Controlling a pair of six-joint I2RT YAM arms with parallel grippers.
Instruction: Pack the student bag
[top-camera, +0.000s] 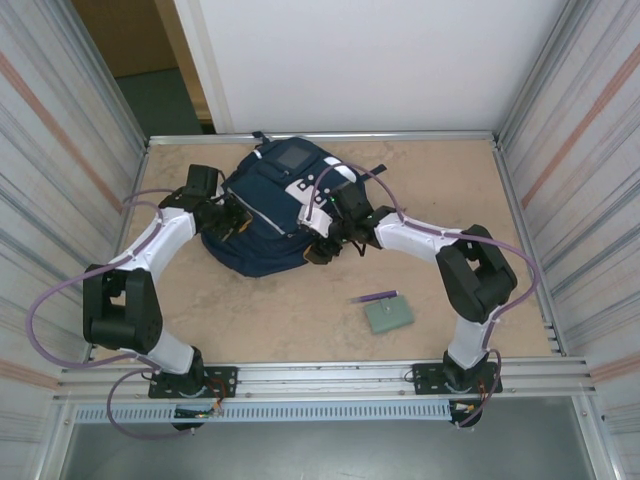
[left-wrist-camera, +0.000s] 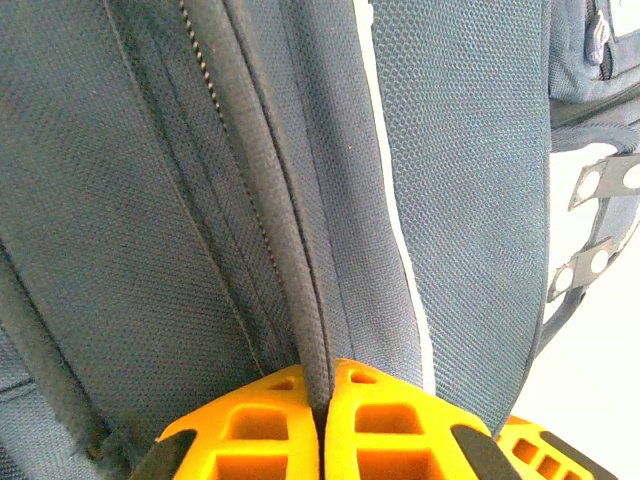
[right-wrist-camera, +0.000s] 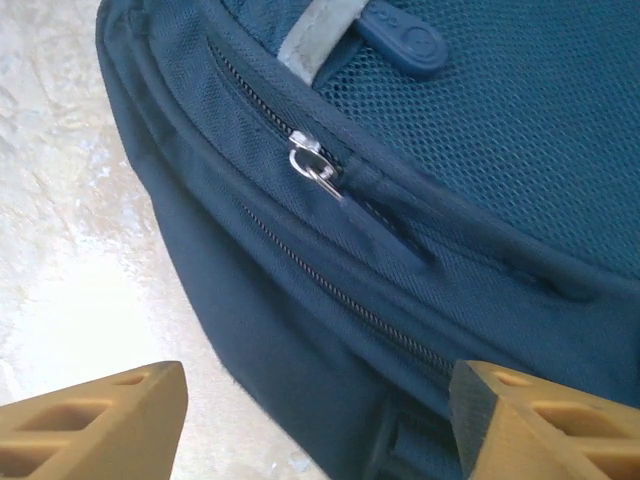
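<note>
Right wrist: zipper pull (right-wrist-camera: 315, 165) on student bag (right-wrist-camera: 250, 300)

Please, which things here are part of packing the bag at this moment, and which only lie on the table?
In the job now:
- student bag, a fold of it pinched by the shut left gripper
- right gripper, open, near the zipper pull

Lying loose, untouched:
- small green pad
- purple pen beside it
Both are probably meant for packing later.

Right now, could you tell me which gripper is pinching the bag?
The left gripper, shut on a fold of the bag; the right gripper is open.
</note>
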